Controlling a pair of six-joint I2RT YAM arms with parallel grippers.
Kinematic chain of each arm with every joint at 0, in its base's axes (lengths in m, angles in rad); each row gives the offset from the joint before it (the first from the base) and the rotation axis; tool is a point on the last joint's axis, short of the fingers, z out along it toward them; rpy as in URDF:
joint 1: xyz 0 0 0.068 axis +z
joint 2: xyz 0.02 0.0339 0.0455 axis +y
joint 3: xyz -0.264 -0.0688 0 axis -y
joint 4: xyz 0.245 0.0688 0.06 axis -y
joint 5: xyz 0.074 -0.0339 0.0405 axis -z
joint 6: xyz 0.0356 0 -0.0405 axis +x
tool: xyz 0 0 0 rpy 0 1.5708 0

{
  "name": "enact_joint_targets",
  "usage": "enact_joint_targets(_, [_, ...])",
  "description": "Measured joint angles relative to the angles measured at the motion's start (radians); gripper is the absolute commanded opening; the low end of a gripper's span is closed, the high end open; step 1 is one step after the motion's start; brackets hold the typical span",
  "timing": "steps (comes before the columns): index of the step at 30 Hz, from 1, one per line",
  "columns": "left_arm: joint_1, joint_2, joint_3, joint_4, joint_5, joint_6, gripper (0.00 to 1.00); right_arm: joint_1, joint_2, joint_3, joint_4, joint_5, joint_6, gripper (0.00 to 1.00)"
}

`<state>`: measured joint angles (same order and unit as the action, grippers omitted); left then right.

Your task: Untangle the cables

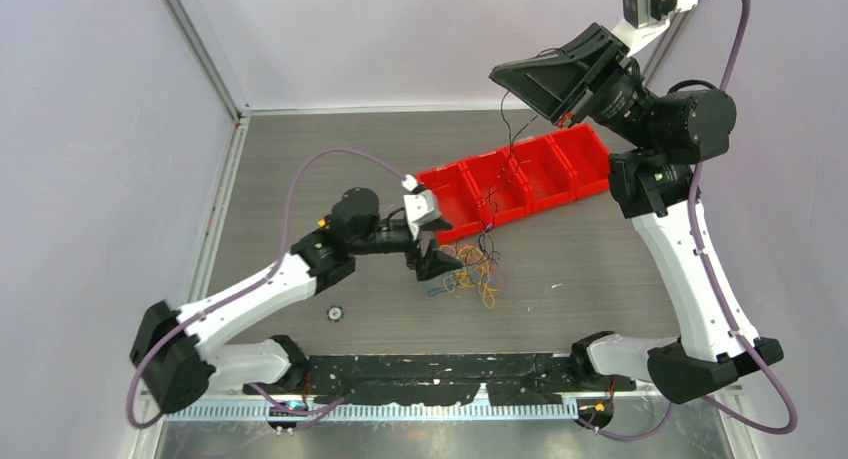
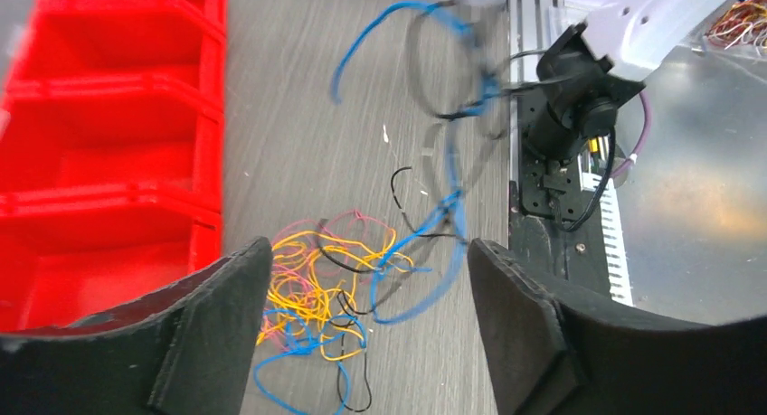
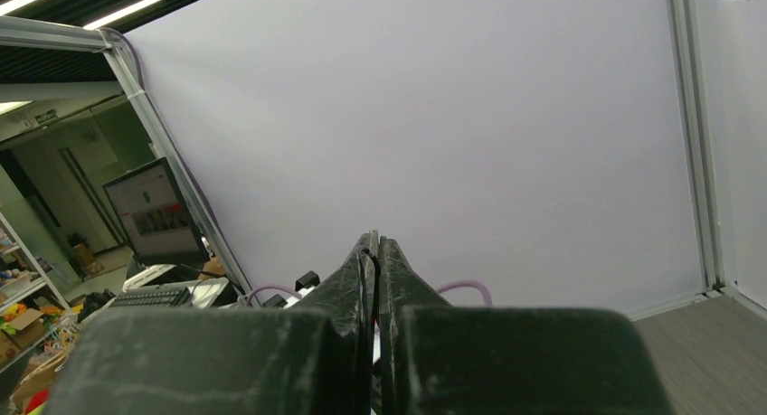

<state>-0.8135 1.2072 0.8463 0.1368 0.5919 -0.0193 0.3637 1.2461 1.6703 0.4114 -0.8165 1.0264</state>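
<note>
Grey wood-grain laminate covers the table [image 1: 600, 269], closed in by pale lilac walls. At the near edge lies a black perforated mounting plate [image 1: 440, 367]. Ahead of it, at 8 o'clock from the wire heap, sits a small round silver-black disc [image 1: 335, 312].

Mid-table, the cables [image 1: 476, 275] lie in a loose knot of hair-thin loops. They are mostly yellow-orange, with blue, black and pinkish strands curling out. The left gripper [image 2: 369, 252] hangs well above them. Its matte black, wedge-shaped fingers [image 2: 217, 329] are spread wide, with raised blue and black strands hanging in front of the gap.

At 1 o'clock from the heap stands a row of glossy red plastic bins [image 1: 520, 179], four open compartments set side by side.

Farthest and highest, the right gripper [image 3: 374, 245] is raised before the back wall. Its scuffed fingers are pressed together, pinching a black cable [image 3: 364, 288] that runs down the seam between them.
</note>
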Motion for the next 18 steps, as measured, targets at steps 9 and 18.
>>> enact_joint_targets(9, [-0.020, -0.258, 0.032, -0.062, 0.012, 0.019, 0.91, 0.009, -0.016, -0.060, 0.011, 0.000, -0.003, 0.05])
enact_joint_targets(18, [-0.063, 0.080, 0.217, 0.034, -0.079, -0.119, 0.36, 0.021, -0.013, -0.084, 0.010, 0.002, -0.004, 0.05])
